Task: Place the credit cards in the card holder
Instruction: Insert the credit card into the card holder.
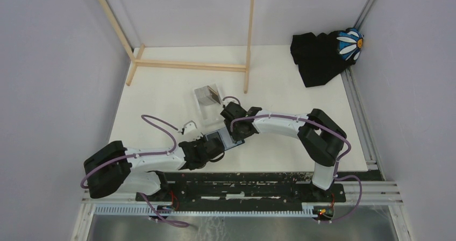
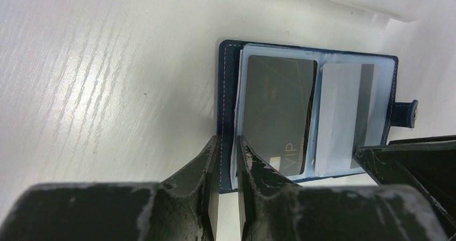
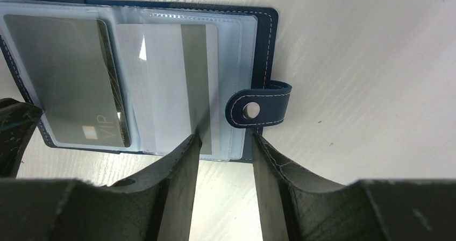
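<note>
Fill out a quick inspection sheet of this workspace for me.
Surface: white table.
Job's things: card holder open flat; dark VIP card and pale card in its pockets.
Clutter: clear box, small white object.
Grippers: left gripper nearly closed astride the holder's edge, grip unclear; right gripper open beside the snap tab.
Cables: purple cables loop along both arms.
Surroundings: wooden frame, black cloth, white walls.

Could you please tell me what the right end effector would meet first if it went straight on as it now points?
Probably the card holder: the right end effector straddles its snap-side edge with open jaws, close beside the snap tab, though depth is unclear.
</note>
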You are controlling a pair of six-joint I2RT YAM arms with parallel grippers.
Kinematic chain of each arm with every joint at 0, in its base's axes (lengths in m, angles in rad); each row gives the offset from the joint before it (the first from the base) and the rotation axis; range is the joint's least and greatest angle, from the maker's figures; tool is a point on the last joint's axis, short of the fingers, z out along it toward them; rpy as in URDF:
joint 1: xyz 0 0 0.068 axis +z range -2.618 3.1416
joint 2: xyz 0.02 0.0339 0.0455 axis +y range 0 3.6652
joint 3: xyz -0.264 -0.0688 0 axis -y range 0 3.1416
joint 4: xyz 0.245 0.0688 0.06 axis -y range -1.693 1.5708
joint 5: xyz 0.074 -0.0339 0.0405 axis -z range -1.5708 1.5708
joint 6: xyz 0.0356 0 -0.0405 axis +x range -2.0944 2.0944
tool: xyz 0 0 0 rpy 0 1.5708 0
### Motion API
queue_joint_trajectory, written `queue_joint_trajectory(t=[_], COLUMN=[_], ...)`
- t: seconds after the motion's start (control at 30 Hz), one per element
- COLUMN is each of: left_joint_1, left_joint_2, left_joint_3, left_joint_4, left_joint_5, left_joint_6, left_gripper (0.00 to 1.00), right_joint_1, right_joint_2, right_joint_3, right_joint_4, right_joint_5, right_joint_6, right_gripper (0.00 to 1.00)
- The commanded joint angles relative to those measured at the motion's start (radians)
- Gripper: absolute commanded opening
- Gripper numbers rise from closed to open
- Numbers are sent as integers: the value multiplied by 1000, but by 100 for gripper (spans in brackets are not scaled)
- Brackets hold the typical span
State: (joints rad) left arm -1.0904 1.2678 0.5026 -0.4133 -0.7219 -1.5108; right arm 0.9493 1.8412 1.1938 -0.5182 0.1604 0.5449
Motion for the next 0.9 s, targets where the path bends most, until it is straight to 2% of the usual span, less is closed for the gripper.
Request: queue_joint_trajectory(t=[0.0,0.23,0.43,0.63,0.87], left_joint_1=[-3,-3,-4,0,89], left_joint_2=[-3,-94,-211,-326,-384], left_joint_3=[-17,-29,-1,51,87], left_joint_4=[7,-26,-82,-181,-195], left_joint_5=[-11,-28,-94,-176,-173], left_joint_6=[-42,-73,-62,-70,30], left_gripper=[23,23,35,45,48], right_joint_1=[14,14,13,6,-33], right_joint_2=[-55,-112,-111,-1,208], right_joint_3=[26,91,219,459,783], right_joint_4=[4,-54,-122,-188,-251], right_joint_5=[-2,12,27,22,-40], right_joint_6=[-3,-28,-63,-136,-180], right_gripper=[47,48,49,50,50])
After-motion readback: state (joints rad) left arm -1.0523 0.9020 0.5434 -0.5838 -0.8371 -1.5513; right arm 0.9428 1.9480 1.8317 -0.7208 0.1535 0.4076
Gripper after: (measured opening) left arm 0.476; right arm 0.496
